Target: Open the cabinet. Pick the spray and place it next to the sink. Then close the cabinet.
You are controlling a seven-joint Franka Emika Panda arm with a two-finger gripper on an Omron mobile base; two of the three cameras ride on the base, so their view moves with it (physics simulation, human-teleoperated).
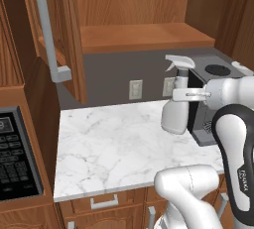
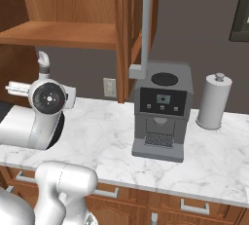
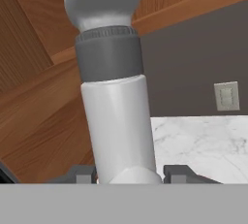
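My gripper (image 1: 189, 94) is shut on the neck of the spray (image 1: 175, 113), a pale grey-white bottle with a white trigger nozzle. The bottle hangs upright a little above the marble counter (image 1: 114, 143), just left of the coffee machine. In the hand view the spray (image 3: 118, 121) rises between my two fingertips (image 3: 80, 173), its dark collar and white head at the top. From the right base view, its nozzle (image 2: 44, 61) pokes up behind the hand. The cabinet door (image 1: 67, 34) stands open to the left, with a bare shelf (image 1: 144, 37). The sink is out of view.
A boxy grey coffee machine (image 2: 163, 109) stands on the counter under the open door (image 2: 127, 34) and its grey bar handle (image 2: 145, 29). A paper towel roll (image 2: 214, 101) stands to its right. A black keypad panel (image 1: 15, 153) sits at the left. Wall outlets (image 1: 135, 89) are behind.
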